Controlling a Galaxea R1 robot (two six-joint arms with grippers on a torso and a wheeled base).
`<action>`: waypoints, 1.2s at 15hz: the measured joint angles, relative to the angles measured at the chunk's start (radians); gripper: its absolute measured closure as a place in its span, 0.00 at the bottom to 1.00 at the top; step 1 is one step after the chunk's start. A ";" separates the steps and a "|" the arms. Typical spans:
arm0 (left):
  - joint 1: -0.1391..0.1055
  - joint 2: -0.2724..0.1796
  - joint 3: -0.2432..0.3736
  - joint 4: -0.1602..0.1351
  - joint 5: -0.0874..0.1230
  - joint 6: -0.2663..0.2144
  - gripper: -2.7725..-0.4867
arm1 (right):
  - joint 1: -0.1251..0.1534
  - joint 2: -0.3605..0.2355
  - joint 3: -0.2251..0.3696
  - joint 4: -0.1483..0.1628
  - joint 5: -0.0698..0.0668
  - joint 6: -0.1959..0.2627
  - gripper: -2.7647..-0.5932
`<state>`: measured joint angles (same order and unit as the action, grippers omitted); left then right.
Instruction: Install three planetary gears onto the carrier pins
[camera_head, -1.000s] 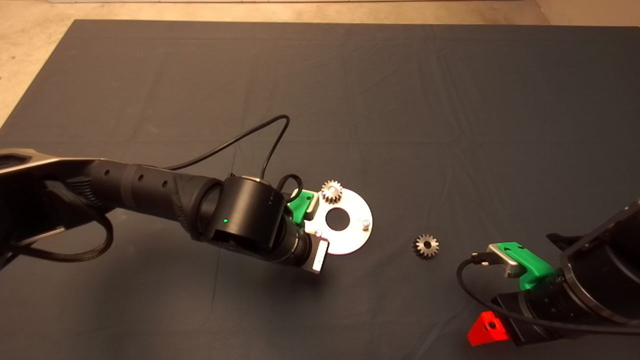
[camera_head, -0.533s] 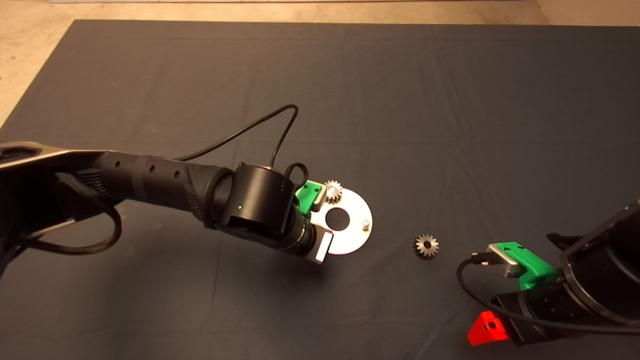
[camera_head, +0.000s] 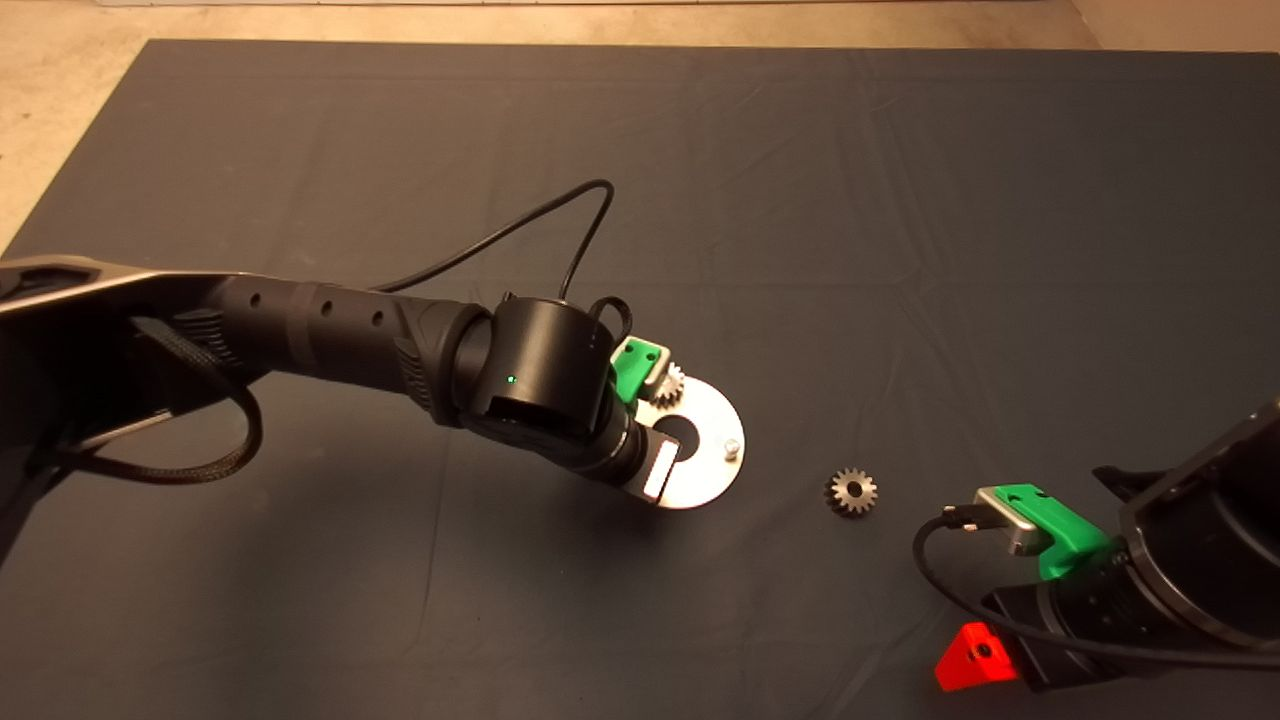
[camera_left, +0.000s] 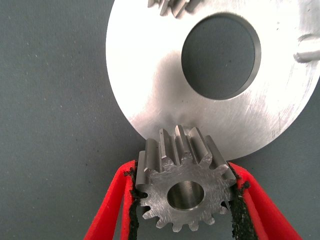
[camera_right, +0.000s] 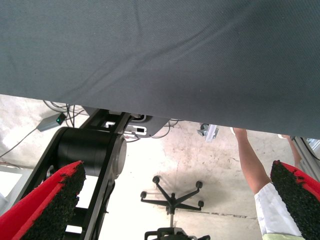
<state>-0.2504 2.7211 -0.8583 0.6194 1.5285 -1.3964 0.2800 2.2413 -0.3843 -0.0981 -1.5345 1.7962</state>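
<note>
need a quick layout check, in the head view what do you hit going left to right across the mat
left arm → left gripper, over the left part of the round plate → bare carrier pin at the plate's right edge → loose planetary gear on the mat → right gripper, parked at the lower right.

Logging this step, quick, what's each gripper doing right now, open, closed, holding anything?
Left gripper: closed on a planetary gear over the plate's edge.
Right gripper: open, empty, parked at the mat's lower right.
</note>
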 joint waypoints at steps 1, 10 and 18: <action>0.000 0.003 -0.005 -0.005 0.000 0.005 0.80 | 0.000 0.000 0.000 0.000 0.000 0.000 0.01; -0.021 0.039 -0.058 -0.058 0.006 0.062 0.80 | 0.000 0.000 0.000 0.000 0.000 0.000 0.01; -0.025 0.052 -0.078 -0.073 0.007 0.077 0.80 | 0.000 0.000 0.000 0.000 0.000 0.000 0.01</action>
<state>-0.2751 2.7730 -0.9358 0.5468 1.5351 -1.3189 0.2800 2.2413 -0.3847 -0.0983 -1.5340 1.7962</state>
